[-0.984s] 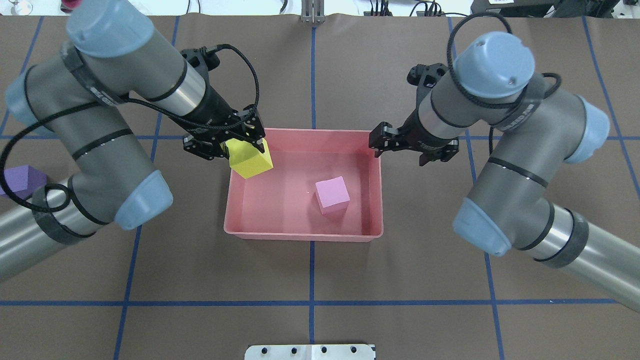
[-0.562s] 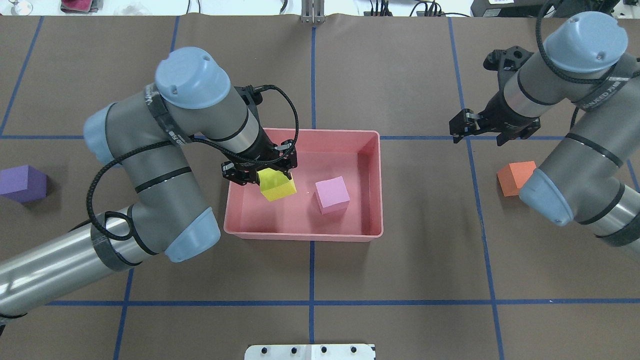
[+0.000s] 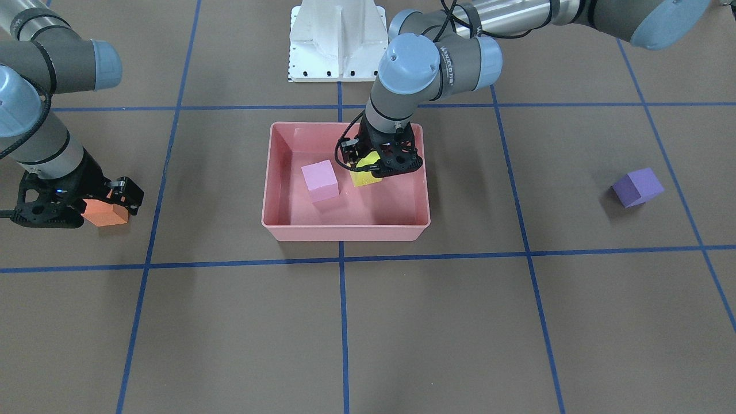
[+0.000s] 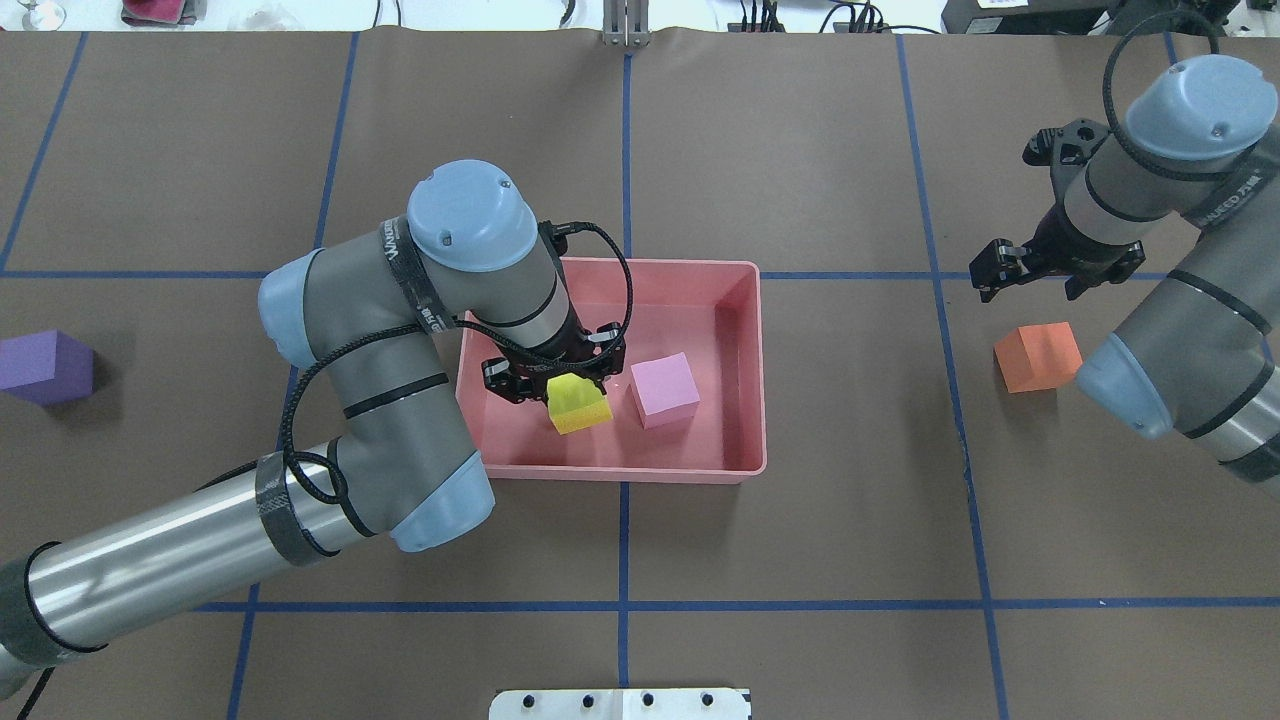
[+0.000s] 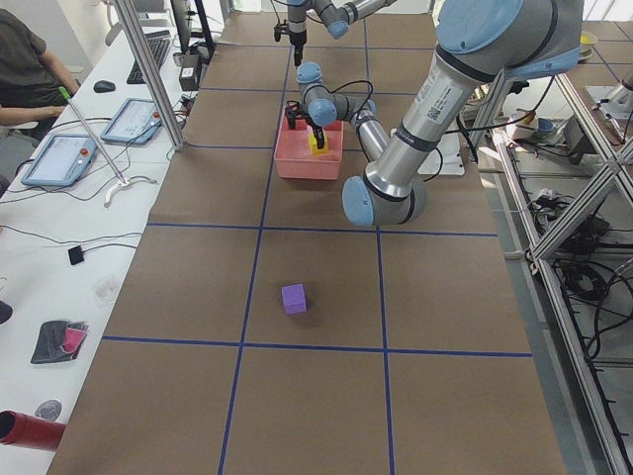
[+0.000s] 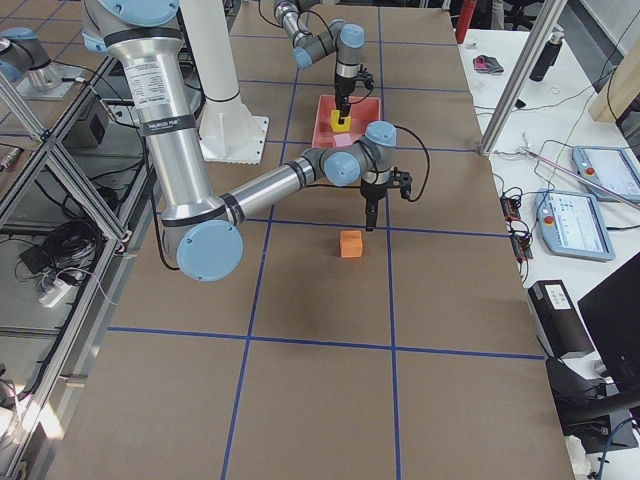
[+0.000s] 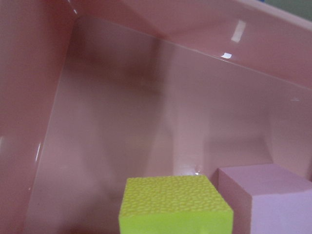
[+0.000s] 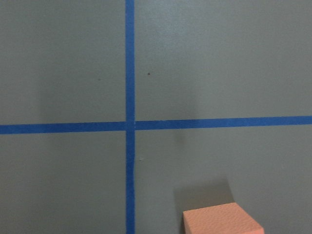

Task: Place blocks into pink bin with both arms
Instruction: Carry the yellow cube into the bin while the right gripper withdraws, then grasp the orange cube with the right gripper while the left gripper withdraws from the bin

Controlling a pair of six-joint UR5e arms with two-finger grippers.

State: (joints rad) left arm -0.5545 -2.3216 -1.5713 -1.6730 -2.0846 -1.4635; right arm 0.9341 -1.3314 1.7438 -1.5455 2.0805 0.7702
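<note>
Pink bin (image 4: pixel 690 467) sits under your left gripper (image 4: pixel 558 383). Its fingers are clamped on the yellow block (image 4: pixel 581 408), low over the floor, with the pink block (image 4: pixel 664 390) just right of them. Your right gripper (image 4: pixel 1058 274) hangs empty, fingers apart. The orange block (image 4: pixel 1038 357) lies near, robot-side of those fingers, not between them. The purple block (image 4: pixel 45 365) is well left of the left fingers. Likely next: release yellow, then shift the right arm robot-ward over orange.

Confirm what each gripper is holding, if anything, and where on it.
Left gripper holds the yellow block by its upper sides, low inside the pink bin. Right gripper holds nothing; it's open near the orange block.
</note>
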